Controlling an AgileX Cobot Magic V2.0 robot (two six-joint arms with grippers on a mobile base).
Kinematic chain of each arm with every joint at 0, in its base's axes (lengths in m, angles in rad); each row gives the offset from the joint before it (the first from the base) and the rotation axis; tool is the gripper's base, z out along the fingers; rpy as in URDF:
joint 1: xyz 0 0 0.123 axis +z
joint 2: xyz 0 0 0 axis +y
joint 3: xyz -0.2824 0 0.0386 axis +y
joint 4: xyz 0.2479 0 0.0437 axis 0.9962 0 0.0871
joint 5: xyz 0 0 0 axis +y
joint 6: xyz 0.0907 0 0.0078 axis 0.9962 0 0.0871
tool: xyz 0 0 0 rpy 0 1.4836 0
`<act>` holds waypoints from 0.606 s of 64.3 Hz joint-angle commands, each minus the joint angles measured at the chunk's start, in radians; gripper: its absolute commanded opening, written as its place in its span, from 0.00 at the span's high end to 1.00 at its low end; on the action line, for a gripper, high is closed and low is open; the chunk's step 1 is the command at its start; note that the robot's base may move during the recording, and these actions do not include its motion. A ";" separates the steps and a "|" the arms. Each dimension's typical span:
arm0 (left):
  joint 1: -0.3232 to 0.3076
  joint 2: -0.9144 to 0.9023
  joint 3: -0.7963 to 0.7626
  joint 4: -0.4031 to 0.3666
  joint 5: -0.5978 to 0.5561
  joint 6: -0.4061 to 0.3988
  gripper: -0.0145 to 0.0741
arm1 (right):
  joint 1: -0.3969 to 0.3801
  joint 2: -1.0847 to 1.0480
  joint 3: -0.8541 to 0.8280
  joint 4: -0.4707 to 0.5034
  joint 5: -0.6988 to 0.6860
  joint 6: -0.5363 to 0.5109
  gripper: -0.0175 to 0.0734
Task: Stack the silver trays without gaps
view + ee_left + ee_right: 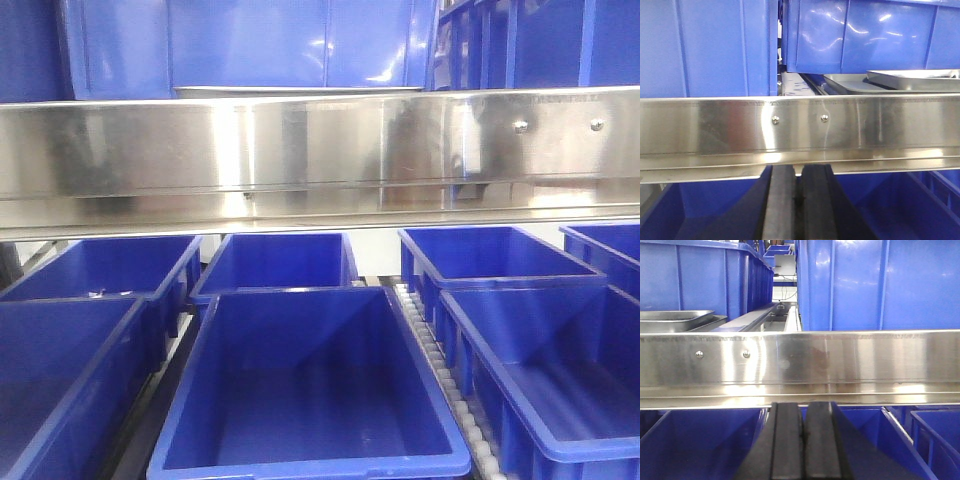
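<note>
Your left pincer [798, 205] sits low in its wrist view with its two black fingers [780, 205] pressed together, pinching nothing. Your right pincer [804, 445] looks the same: black fingers [787, 445] side by side, only a thin seam between them, nothing in between.

Both point at the long brushed-steel band [320, 155] that runs across every view, with two screws [775, 119] showing on its face. The silver trays [900, 82] lie behind that band on the upper level. In the left wrist view you see two of them, one overlapping the other, just below a large blue bin [865, 35]. In the right wrist view the trays [680, 320] show at the far left, beside another blue bin [705, 280].

Below the band, open blue plastic bins [310, 390] stand in rows, with a strip of white rollers [440, 370] between two of them.
</note>
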 commanded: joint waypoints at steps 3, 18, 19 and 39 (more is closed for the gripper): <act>0.005 -0.006 -0.001 0.005 -0.012 0.010 0.84 | -0.001 -0.005 -0.001 0.000 -0.010 0.000 0.89; 0.005 -0.006 -0.001 0.051 -0.031 0.010 0.84 | -0.001 -0.005 -0.001 0.000 -0.010 0.000 0.89; 0.005 -0.006 -0.001 0.051 -0.031 0.010 0.84 | -0.001 -0.005 -0.001 0.000 -0.010 0.000 0.89; 0.005 -0.006 -0.001 0.042 -0.028 0.010 0.84 | -0.001 -0.005 -0.001 0.000 -0.010 0.000 0.89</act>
